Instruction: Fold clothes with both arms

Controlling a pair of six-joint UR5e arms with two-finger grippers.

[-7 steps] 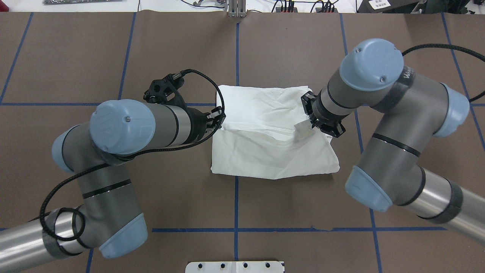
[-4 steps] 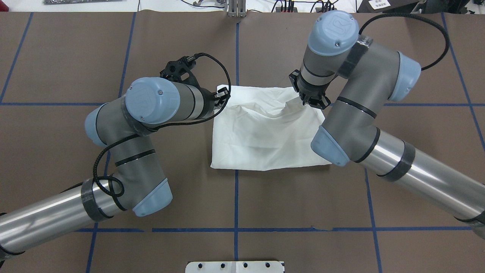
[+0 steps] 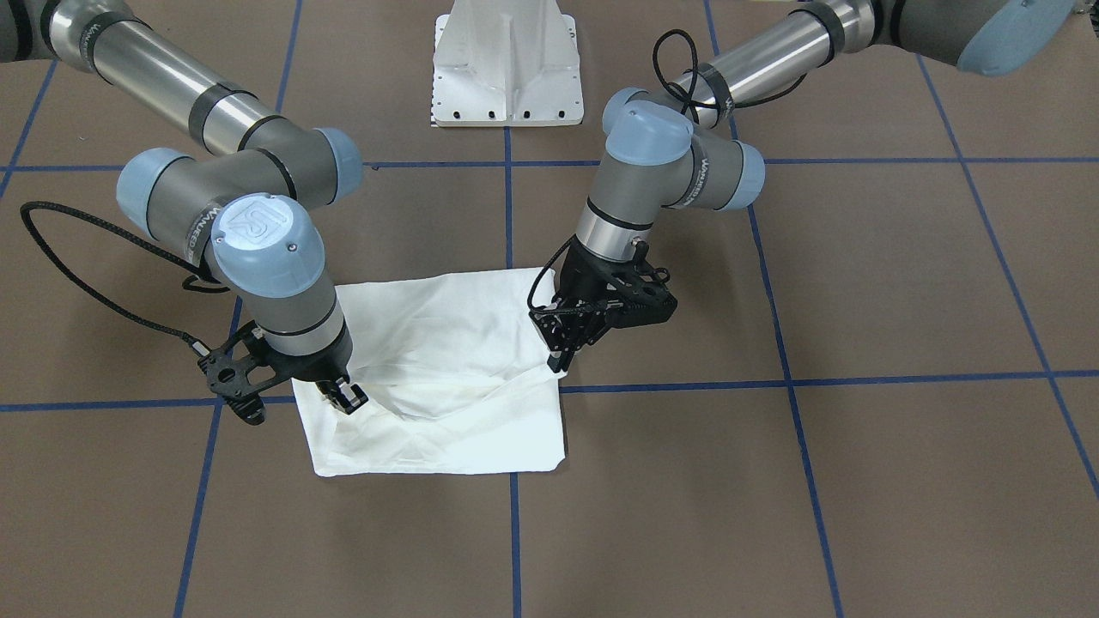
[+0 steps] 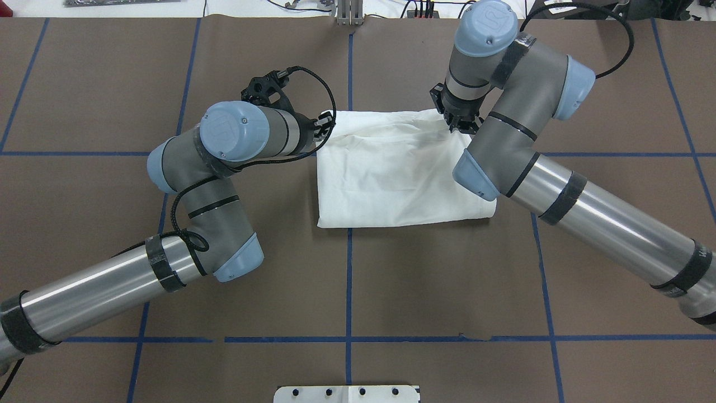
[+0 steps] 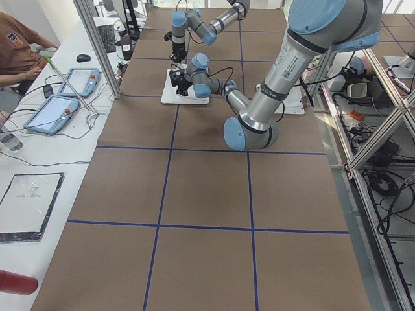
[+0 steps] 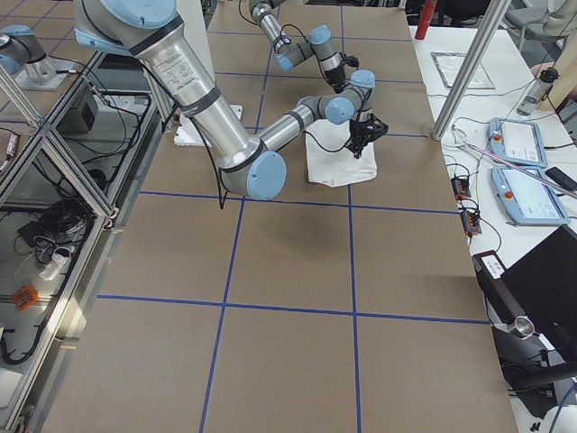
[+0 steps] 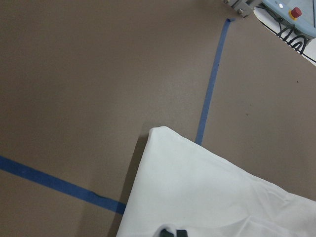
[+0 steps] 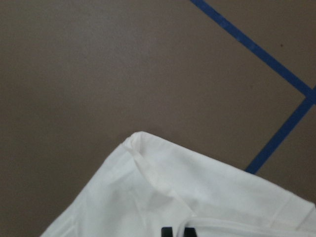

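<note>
The white shirt (image 4: 391, 173) lies folded into a rough rectangle at the table's middle, also seen in the front-facing view (image 3: 446, 421). My left gripper (image 4: 324, 124) is at its far left corner, shut on the shirt's edge; in the front-facing view this gripper (image 3: 560, 356) holds a slightly raised fold. My right gripper (image 4: 460, 125) pinches the far right corner and shows low on the cloth in the front-facing view (image 3: 346, 396). Each wrist view shows dark fingertips (image 7: 173, 232) (image 8: 177, 231) close together on white cloth.
A white metal pedestal base (image 3: 506, 60) stands at the robot's side of the table. Blue tape lines (image 4: 349, 280) cross the brown table cover. Beyond the far edge lie cables, and in the exterior left view tablets (image 5: 61, 107) and a seated person (image 5: 19, 48).
Both grippers have moved toward the table's far side, pulling the upper layer of the shirt across. The shirt now lies flatter, as a neater rectangle.
</note>
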